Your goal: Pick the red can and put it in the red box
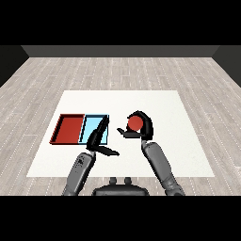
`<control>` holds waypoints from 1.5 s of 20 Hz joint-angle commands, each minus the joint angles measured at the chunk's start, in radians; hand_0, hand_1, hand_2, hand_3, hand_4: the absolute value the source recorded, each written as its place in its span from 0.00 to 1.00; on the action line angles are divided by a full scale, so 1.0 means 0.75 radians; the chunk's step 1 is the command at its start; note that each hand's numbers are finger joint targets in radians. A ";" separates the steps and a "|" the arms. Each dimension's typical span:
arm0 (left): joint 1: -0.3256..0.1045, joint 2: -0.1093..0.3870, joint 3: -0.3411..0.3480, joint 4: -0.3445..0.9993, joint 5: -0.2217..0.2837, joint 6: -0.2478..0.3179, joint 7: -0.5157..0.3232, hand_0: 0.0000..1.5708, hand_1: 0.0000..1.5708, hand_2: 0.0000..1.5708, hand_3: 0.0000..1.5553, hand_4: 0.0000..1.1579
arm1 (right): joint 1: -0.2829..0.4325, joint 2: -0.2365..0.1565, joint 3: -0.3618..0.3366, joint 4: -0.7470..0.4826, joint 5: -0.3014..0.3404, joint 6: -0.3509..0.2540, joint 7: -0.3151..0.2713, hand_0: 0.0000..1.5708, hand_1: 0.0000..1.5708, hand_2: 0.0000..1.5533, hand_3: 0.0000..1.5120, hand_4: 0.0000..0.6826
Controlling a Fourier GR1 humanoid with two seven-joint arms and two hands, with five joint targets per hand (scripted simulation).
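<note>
While right hand [141,126] curls round red can [135,123], no label legible.

My right hand [143,126] is black, and the can [135,123] inside it is plain red, with no pattern I can see. My left hand [98,140] is black too, and both my forearms are grey. The table [164,108] is white. One tray [68,129] is red with a darker rim, the other tray [93,126] is light blue. The floor [117,70] has pale grey wooden planks.
</note>
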 commanded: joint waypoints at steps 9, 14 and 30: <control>-0.093 -0.001 -0.186 0.228 0.133 0.133 -0.045 0.00 0.00 0.00 0.00 0.00 | -0.010 0.005 0.060 -0.088 0.052 -0.001 0.089 1.00 1.00 0.95 0.94 0.95; -0.228 -0.001 -0.303 0.390 0.245 0.265 -0.084 0.00 0.00 0.00 0.00 0.00 | 0.024 0.005 0.106 0.013 0.015 -0.017 -0.051 1.00 1.00 0.95 0.94 0.95; -0.313 0.000 -0.430 0.468 0.378 0.323 -0.153 0.00 0.00 0.00 0.00 0.00 | -0.111 0.005 0.207 0.001 -0.046 -0.138 -0.020 1.00 1.00 0.95 0.93 0.96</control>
